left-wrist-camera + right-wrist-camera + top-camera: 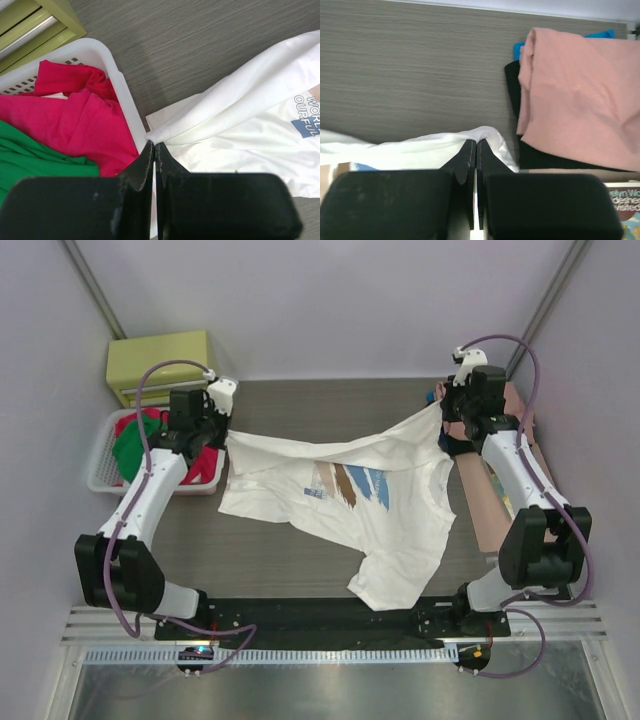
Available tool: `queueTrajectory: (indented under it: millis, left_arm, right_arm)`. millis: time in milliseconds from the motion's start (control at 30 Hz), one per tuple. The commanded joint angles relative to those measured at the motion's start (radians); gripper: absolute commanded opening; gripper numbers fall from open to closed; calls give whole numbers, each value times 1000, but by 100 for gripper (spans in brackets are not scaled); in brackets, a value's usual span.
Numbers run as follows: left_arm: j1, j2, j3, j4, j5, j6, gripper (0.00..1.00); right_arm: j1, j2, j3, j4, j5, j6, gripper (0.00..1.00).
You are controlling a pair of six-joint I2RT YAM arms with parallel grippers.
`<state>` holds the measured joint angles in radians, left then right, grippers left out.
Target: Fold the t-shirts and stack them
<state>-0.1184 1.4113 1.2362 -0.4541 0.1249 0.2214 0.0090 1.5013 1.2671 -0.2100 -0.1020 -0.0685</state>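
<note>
**A:** From above, we see the white t-shirt (340,500) lying across the middle of the tabletop (320,405) with its brush-stroke print showing. Its far edge is drawn into a line between the two arms.

**B:** We agree. The left tool (224,432) is pinched on the shirt's left end, just beside the basket (100,480). The right tool (441,412) is pinched on the other end, at the far right. One loose part trails toward the near edge.

**A:** We also note a yellow-green cabinet (160,365) behind the basket.

**B:** In the left wrist view, we see the black fingers pressed together with no gap, and a rolled edge of the white t-shirt is caught at their tips. The rest of the cloth runs off to the right over the tabletop.

**A:** To the left of the fingers we see the basket's white rim. Inside it lie a magenta t-shirt (85,130), a red t-shirt (67,77) behind it, and a green t-shirt (35,152) at the lower left. The cabinet fills the top left corner.

**B:** In the right wrist view, we find those fingers together as well, clamped on a raised fold of the white t-shirt that slopes away to the left.

**A:** On the right, we see a salmon-pink t-shirt (570,100) resting on a black t-shirt (540,157), with a bit of blue cloth (520,50) showing behind them. A book (625,200) sits in the lower right corner, just beside the black one.
</note>
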Motion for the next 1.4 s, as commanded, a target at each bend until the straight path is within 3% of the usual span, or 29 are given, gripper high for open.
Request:
queueTrajectory:
  millis: [0,233,600,1067,1367]
  left_arm:
    - [-1,54,95,80,-30,16,0]
    - [-3,185,245,68,-10,-11,0]
    - [-4,372,345,91,-76,15,0]
    - [-6,541,399,209,-180,0,0]
    - [-4,691,722,74,-189,-44,0]
  right_arm:
    - [32,63,133,100,99,-54,1]
    - [36,212,296,96,169,-79,1]
    - [36,441,483,113,249,-88,1]
    - [51,588,485,256,383,-126,1]
    - [54,631,517,236,404,-132,1]
